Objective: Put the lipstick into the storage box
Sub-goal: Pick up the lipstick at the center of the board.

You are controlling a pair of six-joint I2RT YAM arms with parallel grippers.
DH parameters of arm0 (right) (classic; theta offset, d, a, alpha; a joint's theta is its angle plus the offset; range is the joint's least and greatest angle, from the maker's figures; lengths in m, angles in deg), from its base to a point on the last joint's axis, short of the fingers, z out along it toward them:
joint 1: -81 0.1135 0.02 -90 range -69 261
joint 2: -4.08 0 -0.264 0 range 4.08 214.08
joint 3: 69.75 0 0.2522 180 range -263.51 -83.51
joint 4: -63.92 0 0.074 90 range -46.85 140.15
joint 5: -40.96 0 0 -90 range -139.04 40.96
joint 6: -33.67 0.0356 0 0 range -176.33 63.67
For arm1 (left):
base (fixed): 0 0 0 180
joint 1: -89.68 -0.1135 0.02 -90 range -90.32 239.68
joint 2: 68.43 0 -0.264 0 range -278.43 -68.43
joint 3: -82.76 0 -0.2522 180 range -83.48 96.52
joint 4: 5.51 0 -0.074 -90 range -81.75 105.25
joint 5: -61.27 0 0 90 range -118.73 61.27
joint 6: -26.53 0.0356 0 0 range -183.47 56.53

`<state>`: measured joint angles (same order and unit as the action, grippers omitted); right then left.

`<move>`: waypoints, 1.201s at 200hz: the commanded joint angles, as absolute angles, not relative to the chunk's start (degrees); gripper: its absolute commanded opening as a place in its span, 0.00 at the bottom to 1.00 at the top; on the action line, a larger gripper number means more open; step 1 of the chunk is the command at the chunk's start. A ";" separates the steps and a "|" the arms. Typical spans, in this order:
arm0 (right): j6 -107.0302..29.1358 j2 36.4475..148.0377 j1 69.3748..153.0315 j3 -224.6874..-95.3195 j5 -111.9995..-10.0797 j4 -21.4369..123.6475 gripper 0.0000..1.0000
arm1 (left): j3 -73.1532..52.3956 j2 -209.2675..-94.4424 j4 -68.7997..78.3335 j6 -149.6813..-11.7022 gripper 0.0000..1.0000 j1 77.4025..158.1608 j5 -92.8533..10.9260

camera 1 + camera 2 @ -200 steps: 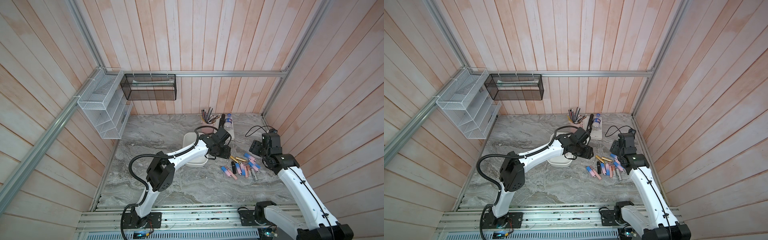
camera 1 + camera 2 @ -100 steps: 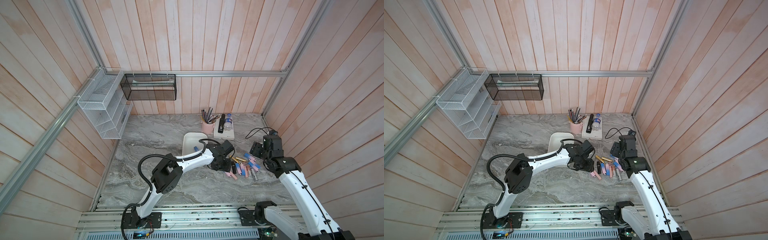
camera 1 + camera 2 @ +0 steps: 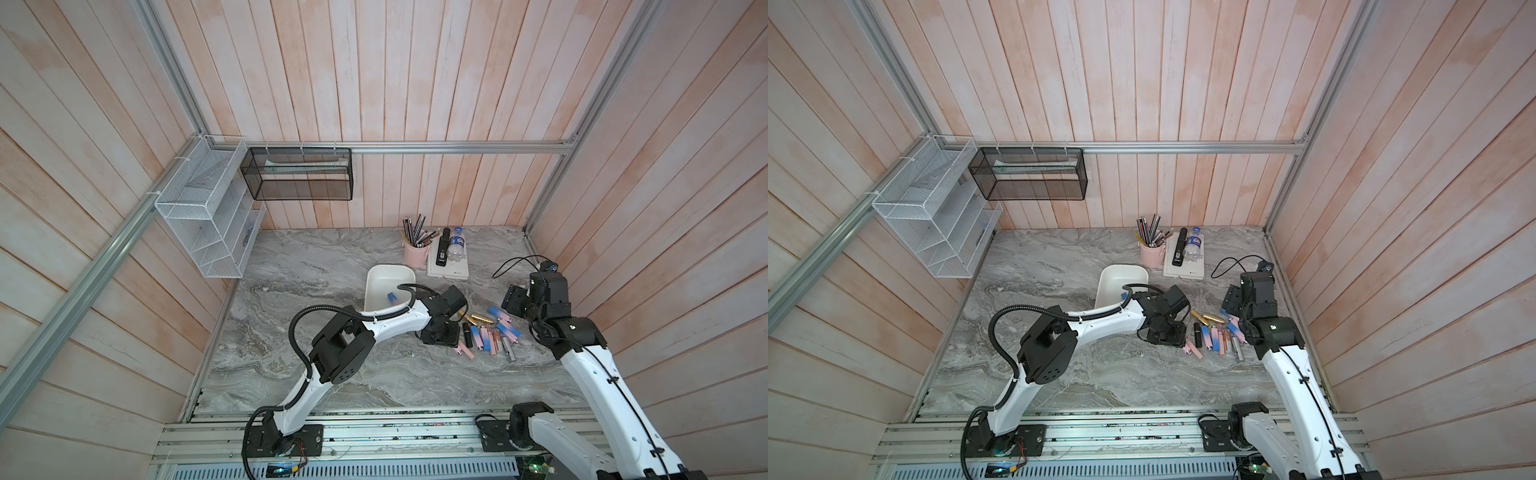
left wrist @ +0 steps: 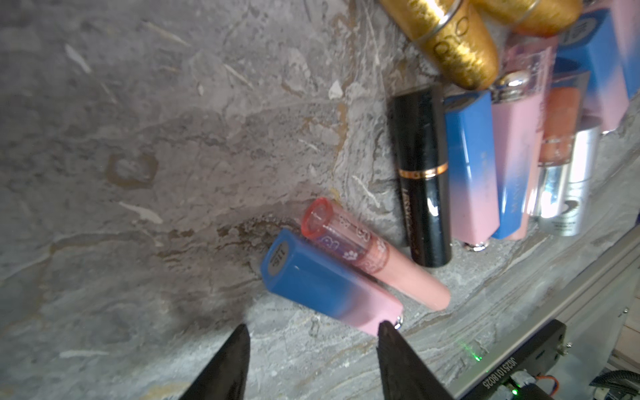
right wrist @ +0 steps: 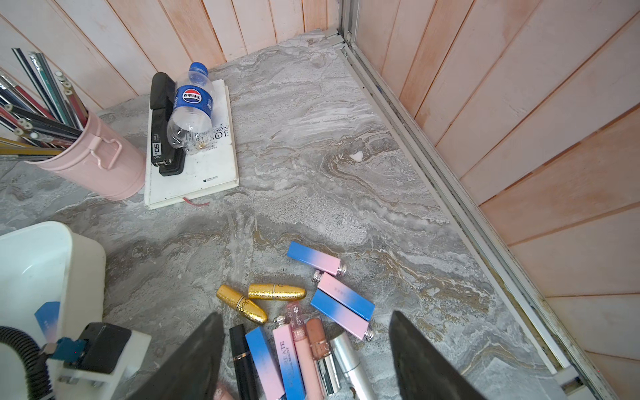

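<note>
1. Step in hand: the left gripper (image 4: pixel 313 330) is lined up for a pick. Its jaws stand about half open and hold nothing. Their tips are just short of the pink end of a square blue-to-pink lipstick tube (image 4: pixel 329 291), which lies flat at the fringe of the lipstick pile (image 3: pixel 486 336), toward the right edge of the grey marble tabletop (image 3: pixel 316 266).
2. The next move probably calls for advancing to straddle that tube, then closing, without dragging the clear-capped pink tube (image 4: pixel 374 263) that touches it.
3. The right gripper (image 5: pixel 306 315) hovers over the pile, jaws wide and empty.
4. The shallow white plastic storage box (image 3: pixel 384 280), near the tabletop's middle, holds one blue-pink tube (image 3: pixel 392 296). The pink metal cup (image 3: pixel 415 255) at the far edge holds pencils (image 3: pixel 415 232).
</note>
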<state>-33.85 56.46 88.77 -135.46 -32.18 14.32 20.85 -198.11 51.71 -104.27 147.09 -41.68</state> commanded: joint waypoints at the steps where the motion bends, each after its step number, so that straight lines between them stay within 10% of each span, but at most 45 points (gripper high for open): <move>1: -33.94 55.16 88.47 -134.44 -31.62 13.24 0.76 | 21.59 -199.10 50.79 -104.68 0.61 146.57 -40.42; 240: -30.91 50.67 88.47 -125.96 -35.56 18.09 0.76 | 38.52 -208.88 68.16 -98.93 0.48 144.88 -35.35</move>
<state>-31.88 51.52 88.77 -126.45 -35.65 17.18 36.15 -207.23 62.44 -100.97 145.21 -37.12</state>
